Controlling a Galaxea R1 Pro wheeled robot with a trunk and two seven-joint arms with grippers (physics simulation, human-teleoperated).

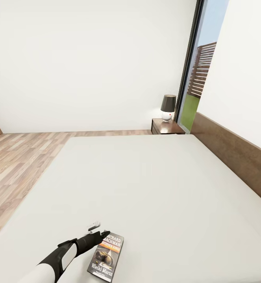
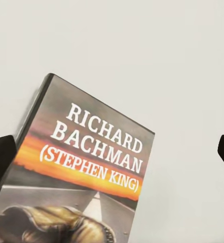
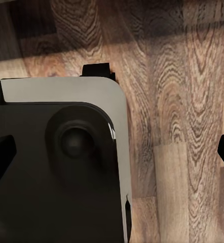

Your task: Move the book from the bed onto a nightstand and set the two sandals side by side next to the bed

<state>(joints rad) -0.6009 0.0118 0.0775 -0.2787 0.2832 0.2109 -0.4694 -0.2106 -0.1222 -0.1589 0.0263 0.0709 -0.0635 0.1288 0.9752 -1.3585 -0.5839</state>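
Grey mattress of the bed (image 1: pixel 146 184) spreads out under my left gripper (image 1: pixel 100 230), whose fingers are spread wide and grasp nothing. It hovers just over the top end of the book (image 1: pixel 106 257), which lies flat near the bed's near edge. Beyond the far side a nightstand (image 1: pixel 165 127) carries a lamp (image 1: pixel 168 107). My right gripper (image 3: pixel 112 147), fingers parted, faces wood-plank floor (image 3: pixel 183 101).

Books: one book (image 1: pixel 106 258) lay near the bed's (image 1: pixel 154 184) near edge.
Beds: one.
Nightstands: one nightstand (image 1: pixel 166 127) was seen.
Lamps: one lamp (image 1: pixel 168 107) stood on it.
Windows: one window (image 1: pixel 199 74).
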